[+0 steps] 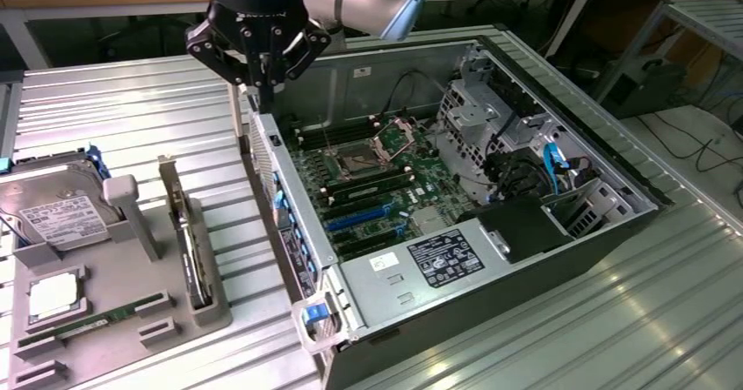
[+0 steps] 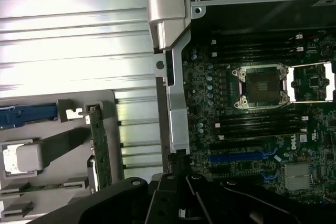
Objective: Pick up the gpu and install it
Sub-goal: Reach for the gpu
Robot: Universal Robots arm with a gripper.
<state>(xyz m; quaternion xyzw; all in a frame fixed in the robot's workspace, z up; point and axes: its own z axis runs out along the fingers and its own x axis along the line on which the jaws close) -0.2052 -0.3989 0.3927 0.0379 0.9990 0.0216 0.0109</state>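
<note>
Ribbed metal sheeting forms the desk (image 1: 139, 120), with wooden benches and cables behind it in the exterior view. An open computer case (image 1: 580, 137) lies on its side across the centre and right of the frame, exposing the motherboard (image 1: 371, 190), a CPU socket (image 1: 351, 158) and blue expansion slots (image 1: 358, 218). At the upper left centre of the frame the tool (image 1: 264, 90) hangs above the case's rear edge, clenched, its fingers drawn together to a point with nothing visible between them. At the lower left of the frame sits a grey fixture tray (image 1: 215, 307). The gpu (image 1: 186, 233) stands on edge in an upright holder on this tray, apart from the tool. Also on the tray are a hard drive (image 1: 58, 211) with a white label, a square silver chip (image 1: 52, 294) and a narrow green RAM stick (image 1: 99, 320). In the wrist view the desk (image 2: 79, 40) shows its bright ribs beside the case wall (image 2: 178, 108), and the motherboard (image 2: 252, 129) lies beyond that wall with the CPU socket (image 2: 261, 86) and blue slots (image 2: 241, 157) visible. The tool (image 2: 177, 163) appears as dark linkages with its tips together over the case wall. The gpu (image 2: 98, 150) is seen edge-on in the fixture tray (image 2: 105, 98), on the far side of the case wall from the motherboard, with the silver chip (image 2: 23, 158) near it.
</note>
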